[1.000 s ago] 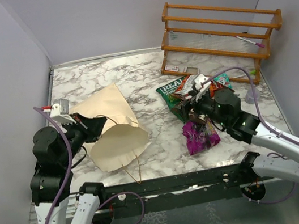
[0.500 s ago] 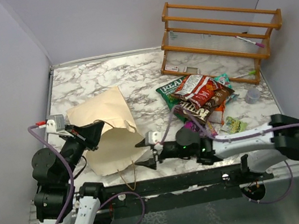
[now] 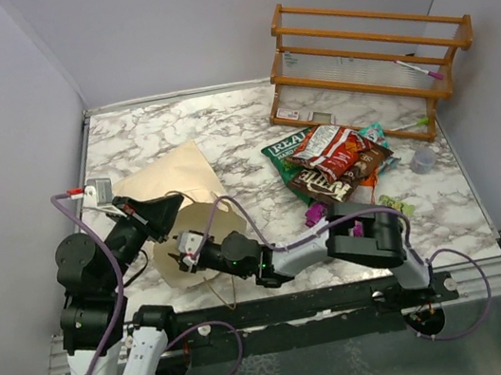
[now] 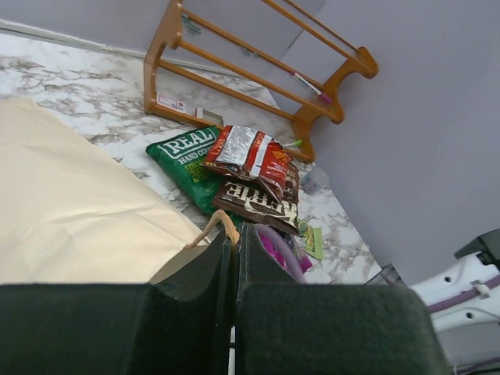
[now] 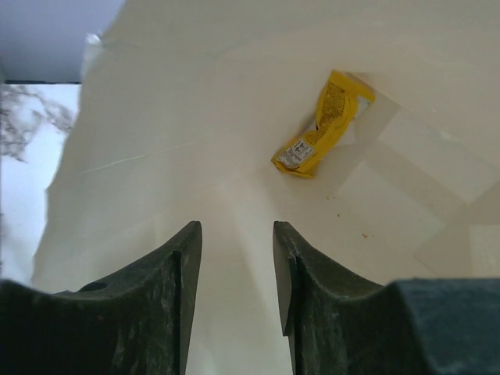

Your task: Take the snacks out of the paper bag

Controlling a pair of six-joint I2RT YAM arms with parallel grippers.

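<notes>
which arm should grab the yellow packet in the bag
Right: the right gripper is inside the paper bag, jaws apart, facing the yellow packet. The left gripper is shut on the handle, holding the bag open.

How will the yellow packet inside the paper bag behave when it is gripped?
The yellow packet looks small, creased and bent, so it is probably light and floppy. Pushed, it may slide along the smooth paper bag.

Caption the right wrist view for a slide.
Inside the paper bag: right gripper, jaws apart and empty, faces a yellow snack packet lying ahead.
</notes>
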